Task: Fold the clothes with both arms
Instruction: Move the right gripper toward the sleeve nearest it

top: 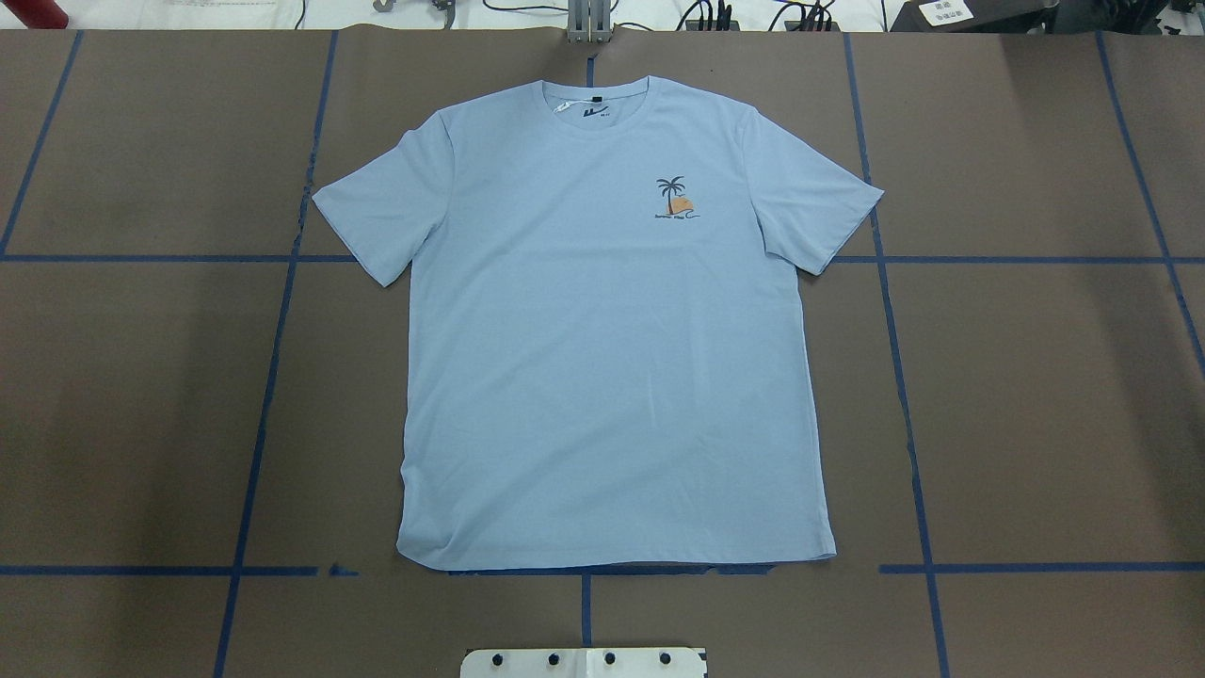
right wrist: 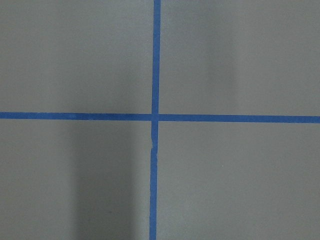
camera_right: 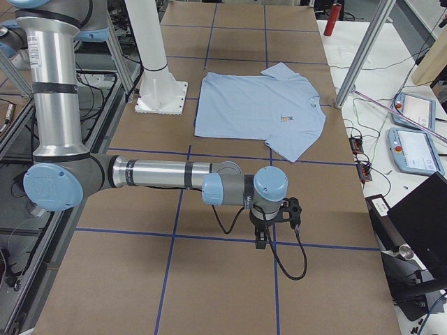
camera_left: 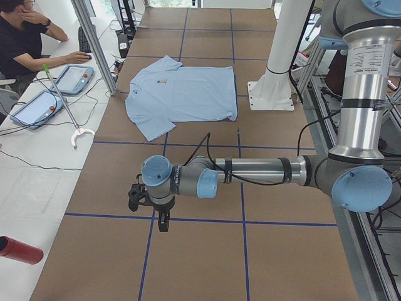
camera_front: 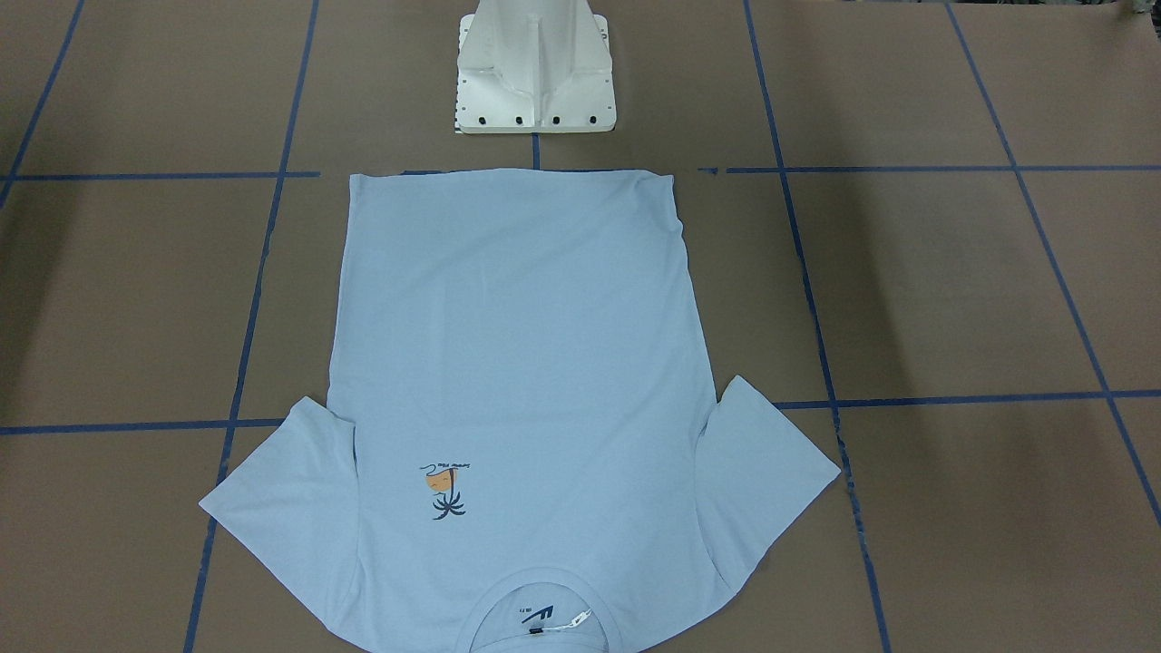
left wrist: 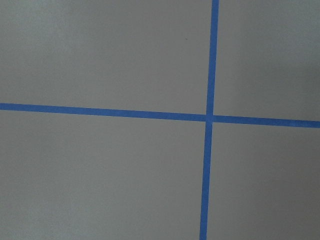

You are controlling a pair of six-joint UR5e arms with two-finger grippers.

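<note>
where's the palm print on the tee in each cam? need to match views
Front-facing: palm print, lower left, upside down.
Overhead: palm print, upper right of centre.
Exterior left: palm print, upper left, tiny.
Exterior right: palm print, upper right of centre, tiny.
Wrist views: not in view.
Shared landmark: white pedestal base, in all four exterior views.

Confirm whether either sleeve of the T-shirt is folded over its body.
No, in the overhead view the T-shirt lies flat with both sleeves spread outward.

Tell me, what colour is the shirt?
Light blue; the shirt shows best in the overhead view.
</note>
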